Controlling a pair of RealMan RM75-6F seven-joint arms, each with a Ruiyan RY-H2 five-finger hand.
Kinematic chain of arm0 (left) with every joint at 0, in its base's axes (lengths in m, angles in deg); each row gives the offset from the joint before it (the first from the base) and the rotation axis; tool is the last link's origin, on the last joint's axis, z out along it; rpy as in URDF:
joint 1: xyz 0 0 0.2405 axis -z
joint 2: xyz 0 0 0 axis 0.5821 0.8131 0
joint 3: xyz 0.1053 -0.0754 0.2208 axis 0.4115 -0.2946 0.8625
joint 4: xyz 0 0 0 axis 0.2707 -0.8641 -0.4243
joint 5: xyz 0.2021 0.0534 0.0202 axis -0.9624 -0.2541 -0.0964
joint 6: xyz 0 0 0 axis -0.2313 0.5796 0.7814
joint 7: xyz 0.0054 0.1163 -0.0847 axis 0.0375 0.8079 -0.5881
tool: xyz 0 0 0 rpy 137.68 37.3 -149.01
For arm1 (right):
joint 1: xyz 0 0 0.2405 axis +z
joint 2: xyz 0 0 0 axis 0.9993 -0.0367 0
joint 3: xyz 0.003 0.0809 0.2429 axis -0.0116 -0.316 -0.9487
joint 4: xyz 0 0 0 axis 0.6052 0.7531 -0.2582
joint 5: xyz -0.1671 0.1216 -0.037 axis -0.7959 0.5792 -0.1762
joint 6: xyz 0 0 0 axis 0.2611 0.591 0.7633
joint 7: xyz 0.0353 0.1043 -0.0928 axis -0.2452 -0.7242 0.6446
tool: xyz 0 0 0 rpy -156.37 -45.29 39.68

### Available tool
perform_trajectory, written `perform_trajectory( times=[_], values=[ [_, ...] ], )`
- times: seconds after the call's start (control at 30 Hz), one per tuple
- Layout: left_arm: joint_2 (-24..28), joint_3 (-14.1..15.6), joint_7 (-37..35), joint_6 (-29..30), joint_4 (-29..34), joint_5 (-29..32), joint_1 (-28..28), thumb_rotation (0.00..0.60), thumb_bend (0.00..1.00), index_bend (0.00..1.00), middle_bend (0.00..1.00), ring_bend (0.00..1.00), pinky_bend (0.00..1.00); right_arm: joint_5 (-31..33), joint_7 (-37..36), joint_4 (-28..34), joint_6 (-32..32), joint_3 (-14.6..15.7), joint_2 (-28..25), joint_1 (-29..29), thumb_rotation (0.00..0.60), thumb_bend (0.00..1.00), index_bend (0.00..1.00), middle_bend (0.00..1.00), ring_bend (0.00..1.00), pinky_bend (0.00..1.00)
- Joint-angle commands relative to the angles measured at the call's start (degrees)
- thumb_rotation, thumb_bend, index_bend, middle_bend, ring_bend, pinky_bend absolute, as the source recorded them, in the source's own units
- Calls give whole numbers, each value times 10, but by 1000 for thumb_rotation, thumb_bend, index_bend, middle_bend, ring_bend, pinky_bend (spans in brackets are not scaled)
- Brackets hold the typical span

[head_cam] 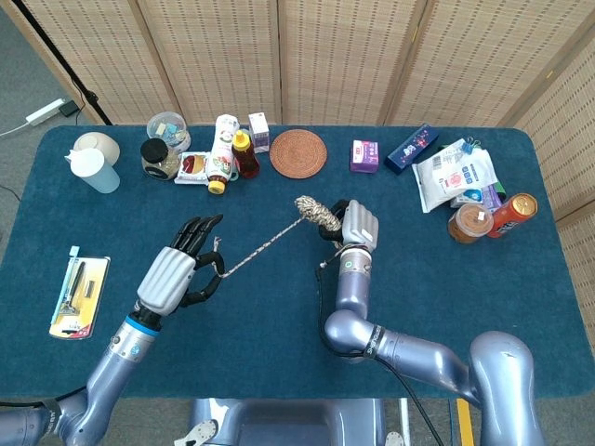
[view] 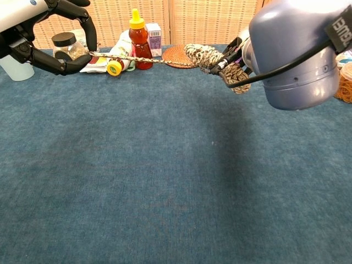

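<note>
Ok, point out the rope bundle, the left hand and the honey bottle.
rope bundle (head_cam: 318, 212), head view, on its wound part beside the right hand.
left hand (head_cam: 169, 276), head view, on the back of the hand.
honey bottle (view: 141, 48), chest view, on its amber body.

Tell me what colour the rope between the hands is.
The rope is mottled beige and dark brown, clearest in the chest view.

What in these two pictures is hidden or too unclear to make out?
- Right hand: in the chest view the arm's big grey casing covers most of it.
- Rope bundle: how the fingers hold it is hidden in the head view by the back of the hand.
- Left hand: cut off by the chest view's left edge.
- Labels on the packets: too small to read.
</note>
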Motion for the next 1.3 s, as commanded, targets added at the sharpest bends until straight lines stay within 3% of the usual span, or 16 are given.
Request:
perform_trajectory(
  times=[0.03,0.7,1.13,1.2,1.3],
  values=[
    [5,3,0,3,10,-12,-4,600,418,657,0,0,0,0,5,-7,2,-4,3,-3,600,876,767,577,472,638],
    [37,3,3,16,60,-59,-23,600,416,657,0,0,0,-13,35,-48,17,-31,14,-17,600,875,767,577,472,638],
    [18,-5,16,-8,35,-31,-23,600,413,653,0,0,0,-10,36,5,25,-47,1,-38,600,875,767,577,472,638],
    [14,-6,17,-11,30,-27,-23,600,411,620,0,0,0,-10,35,14,26,-48,-1,-41,600,875,767,577,472,638],
    [10,-7,21,-18,20,-15,-23,600,393,440,0,0,0,-12,33,34,26,-48,-8,-47,600,875,767,577,472,638]
  ],
)
